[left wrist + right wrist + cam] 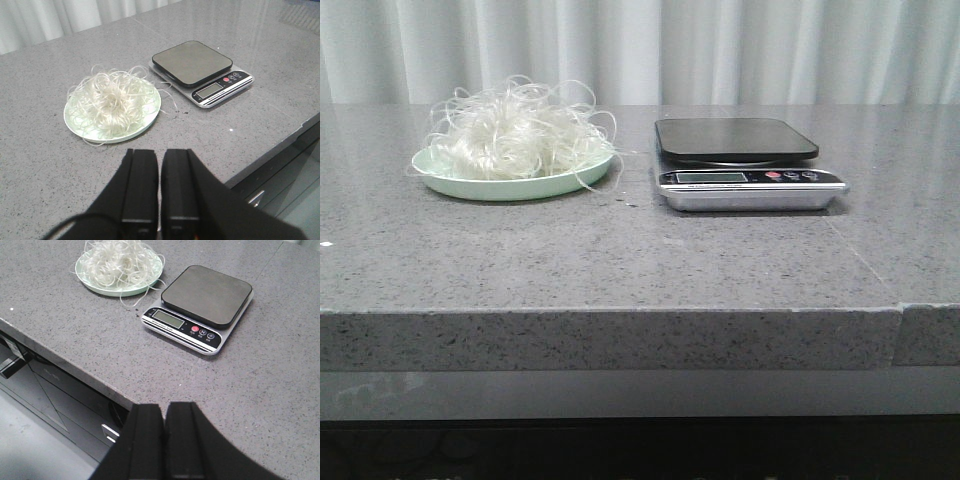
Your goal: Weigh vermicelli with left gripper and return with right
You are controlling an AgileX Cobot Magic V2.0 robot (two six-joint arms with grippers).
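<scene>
The vermicelli (pixel 518 130) is a fluffy clump of thin white curly strands lying on a pale mint-green plate (pixel 460 183) at the left of the grey table. It also shows in the left wrist view (pixel 112 102) and the right wrist view (pixel 121 259). A digital kitchen scale (pixel 740 140) with a bare black platform stands to the plate's right. My left gripper (pixel 160 152) is shut and empty, near the table's front edge, short of the plate. My right gripper (pixel 164 407) is shut and empty over the front edge. Neither gripper shows in the front view.
The grey stone table (pixel 620 250) has a seam at its front right. The scale's display and buttons (pixel 182 325) face the front edge. White curtains (pixel 640 50) hang behind the table. Dark cabinet fronts (pixel 50 390) lie below the edge.
</scene>
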